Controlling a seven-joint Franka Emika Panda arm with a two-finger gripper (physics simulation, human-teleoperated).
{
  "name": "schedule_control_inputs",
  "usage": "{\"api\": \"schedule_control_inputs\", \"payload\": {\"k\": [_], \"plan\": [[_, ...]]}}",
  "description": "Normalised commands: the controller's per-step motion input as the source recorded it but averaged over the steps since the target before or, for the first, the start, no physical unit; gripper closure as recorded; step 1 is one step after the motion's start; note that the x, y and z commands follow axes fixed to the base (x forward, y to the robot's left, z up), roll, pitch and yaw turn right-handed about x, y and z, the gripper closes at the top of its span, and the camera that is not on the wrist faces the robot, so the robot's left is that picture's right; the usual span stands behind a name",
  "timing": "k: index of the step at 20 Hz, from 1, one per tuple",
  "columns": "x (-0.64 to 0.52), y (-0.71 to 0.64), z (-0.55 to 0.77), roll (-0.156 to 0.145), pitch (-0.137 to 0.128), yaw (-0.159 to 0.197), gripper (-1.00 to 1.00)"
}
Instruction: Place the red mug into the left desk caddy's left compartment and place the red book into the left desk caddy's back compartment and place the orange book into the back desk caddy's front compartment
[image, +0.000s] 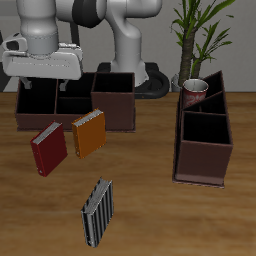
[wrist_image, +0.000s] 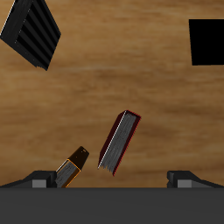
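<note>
The red mug stands in the left desk caddy, in its end compartment farthest from the table's front edge. The red book and the orange book lie side by side on the table in front of the back desk caddy. My gripper hangs above that caddy's end, open and empty. In the wrist view the gripper has its fingers wide apart, with the red book and the orange book on the table below it.
A black-and-grey striped book lies near the table's front edge and also shows in the wrist view. A potted plant stands behind the left caddy. A black square shows in the wrist view; I cannot tell what it is.
</note>
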Motion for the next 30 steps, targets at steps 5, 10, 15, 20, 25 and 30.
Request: {"api": "schedule_control_inputs", "payload": {"k": [5, 10, 15, 20, 25, 30], "plan": [[0.2, -0.43, -0.27, -0.005, 0.005, -0.013, -1.0], [0.15, 0.0, -0.23, 0.025, 0.017, -0.078, -1.0], [0.02, 0.28, -0.24, 0.05, 0.01, -0.013, -1.0], [0.05, 0.14, -0.19, 0.078, 0.042, -0.058, -1.0], [0.04, -0.05, -0.14, 0.02, -0.004, -0.027, -1.0], [0.05, 0.09, -0.18, -0.017, 0.004, -0.02, -1.0]]}}
